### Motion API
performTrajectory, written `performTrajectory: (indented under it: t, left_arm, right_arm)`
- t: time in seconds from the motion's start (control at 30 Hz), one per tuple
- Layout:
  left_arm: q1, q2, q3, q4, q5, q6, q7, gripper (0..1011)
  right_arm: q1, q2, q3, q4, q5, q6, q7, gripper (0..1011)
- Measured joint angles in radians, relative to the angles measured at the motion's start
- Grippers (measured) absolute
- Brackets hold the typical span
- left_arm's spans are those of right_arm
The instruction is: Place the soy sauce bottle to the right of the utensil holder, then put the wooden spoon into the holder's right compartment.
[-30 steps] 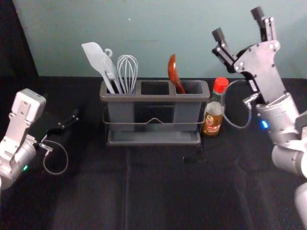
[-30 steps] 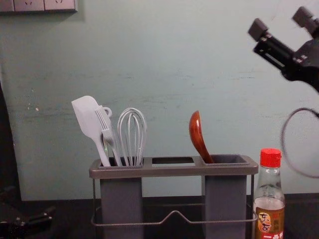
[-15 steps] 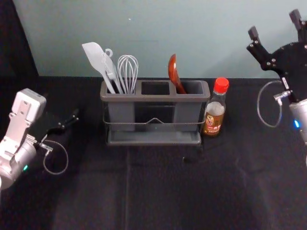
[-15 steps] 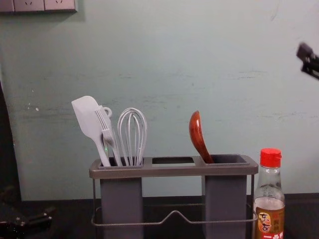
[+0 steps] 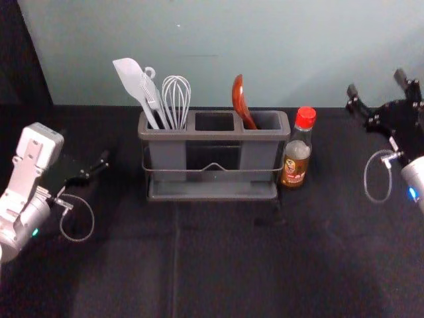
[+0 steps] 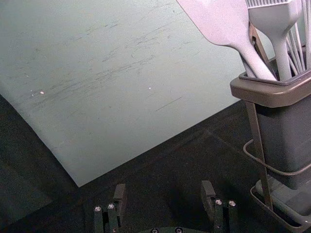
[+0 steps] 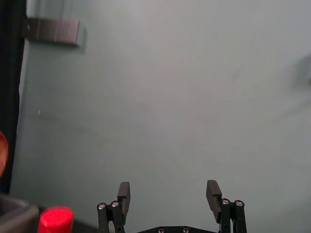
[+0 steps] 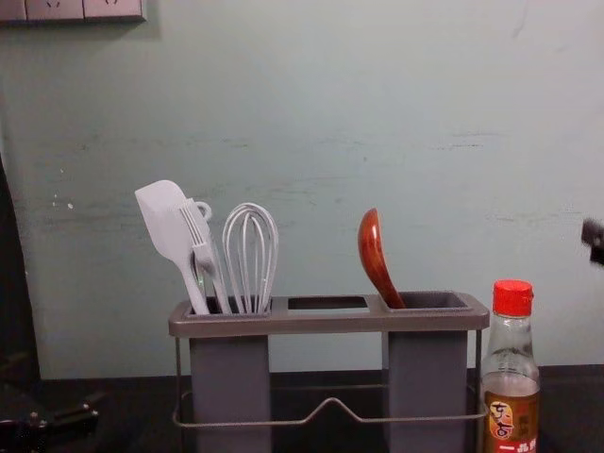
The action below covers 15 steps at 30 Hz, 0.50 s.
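Note:
The wooden spoon point(image 5: 242, 103) leans in the right compartment of the utensil holder point(image 5: 213, 135), bowl up. Close beside the holder's right end, the soy sauce bottle point(image 5: 297, 151) stands upright; its red cap point(image 7: 56, 220) shows in the right wrist view. My right gripper point(image 5: 376, 83) is open and empty, up and to the right of the bottle; in its wrist view the gripper point(image 7: 168, 199) has only wall between its fingers. My left gripper point(image 5: 99, 165) is parked at the left of the holder; in its wrist view the gripper point(image 6: 163, 196) stands open and empty.
A white spatula point(image 5: 134, 82), a brush and a whisk point(image 5: 176, 99) stand in the holder's left compartment. The middle compartment point(image 5: 214, 122) is between them and the spoon. Behind the table rises a pale green wall with a socket panel point(image 8: 83, 9).
My right gripper has moved away to the right and then lower, staying open. Holder, spoon, bottle and left arm look unmoved.

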Motion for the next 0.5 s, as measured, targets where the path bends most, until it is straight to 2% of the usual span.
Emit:
performTrajectory:
  t: [0.13, 0.27, 0.4, 0.5]
  left_arm:
    - [0.0, 0.0, 0.0, 0.0, 0.0, 0.0, 0.0, 1000]
    - [0.0, 0.0, 0.0, 0.0, 0.0, 0.0, 0.0, 1000]
    - [0.0, 0.0, 0.0, 0.0, 0.0, 0.0, 0.0, 1000]
    - [0.0, 0.0, 0.0, 0.0, 0.0, 0.0, 0.0, 1000]
  right_arm:
    - [0.007, 0.009, -0.013, 0.036, 0.027, 0.064, 0.014, 1002]
    - [0.011, 0.016, -0.026, 0.058, 0.048, 0.103, 0.029, 1002]
    - [0.012, 0.019, -0.033, 0.066, 0.067, 0.109, 0.038, 1002]
    - [0.017, 0.02, -0.037, 0.074, 0.084, 0.077, 0.051, 1002]
